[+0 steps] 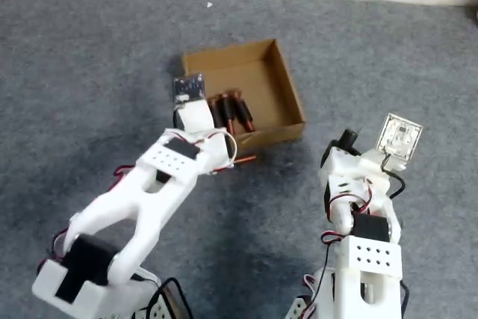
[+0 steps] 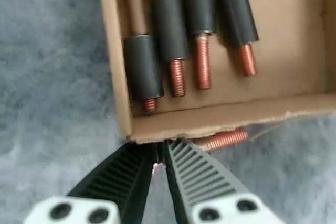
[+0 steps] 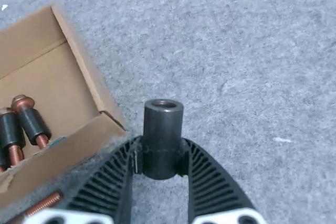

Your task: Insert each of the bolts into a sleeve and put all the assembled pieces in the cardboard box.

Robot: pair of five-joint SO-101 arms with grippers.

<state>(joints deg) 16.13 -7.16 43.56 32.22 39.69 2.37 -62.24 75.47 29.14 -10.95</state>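
Note:
The cardboard box point(image 1: 287, 95) holds several assembled pieces point(image 2: 170, 30), black sleeves on copper bolts, lying side by side. My left gripper point(image 2: 160, 149) hovers just outside the box's near wall, shut on nothing, by a loose copper bolt point(image 2: 224, 140) whose threaded end sticks out sideways along the wall; the same bolt point(image 1: 243, 159) appears in the high view. My right gripper point(image 3: 160, 153) is to the right of the box above the carpet, shut on an upright black sleeve point(image 3: 163, 129) with its bore facing outward. That sleeve point(image 1: 346, 140) sits at the right arm's tip.
Grey carpet point(image 1: 89, 72) covers the whole work surface. The box's near wall point(image 2: 226, 116) stands between the left gripper and the stored pieces. A white wall edge runs along the far side.

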